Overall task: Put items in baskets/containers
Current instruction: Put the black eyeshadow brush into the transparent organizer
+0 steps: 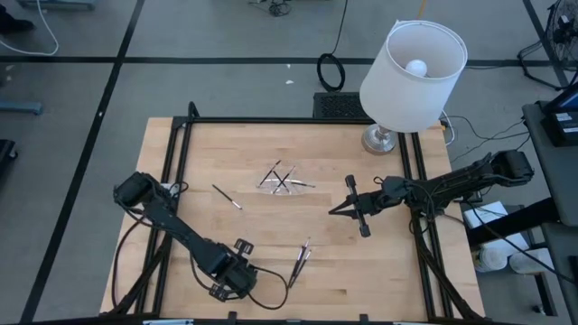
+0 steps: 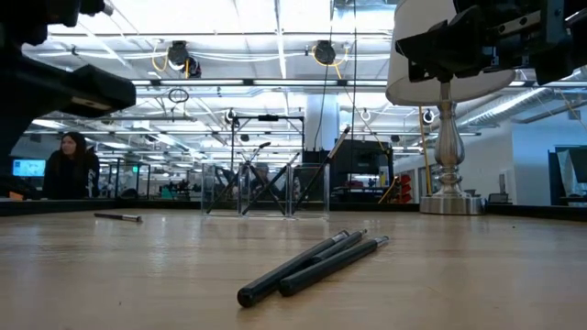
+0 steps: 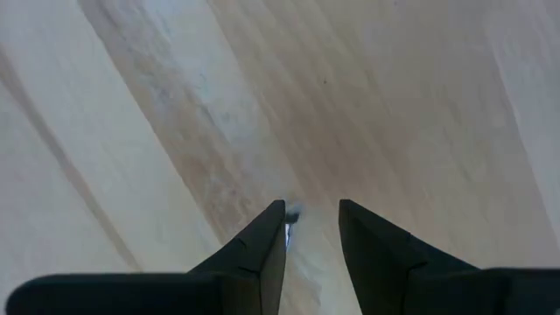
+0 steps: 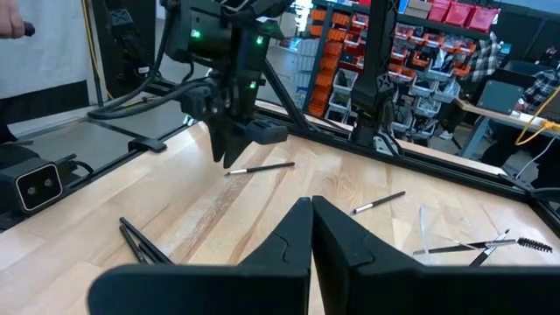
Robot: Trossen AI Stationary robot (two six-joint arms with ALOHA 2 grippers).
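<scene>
Here, left gripper (image 1: 242, 271) parted narrowly, low over a brush on table (image 1: 379, 271) beside three more brushes (image 1: 301, 260); right gripper (image 1: 336, 209) closed, empty, near tray (image 1: 284, 181).

Clear tray (image 1: 285, 181) mid-desk, far side, several thin dark brushes crossed inside. One brush (image 1: 227, 197) lying flat, loose, left of tray. Three brushes (image 1: 301, 258) side by side nr front edge, metal tips twd tray.

an open robotics lab: shelves of red parts bins (image 4: 442, 35), exposed ceiling ducts (image 2: 275, 55), floor cables (image 1: 334, 54).
</scene>
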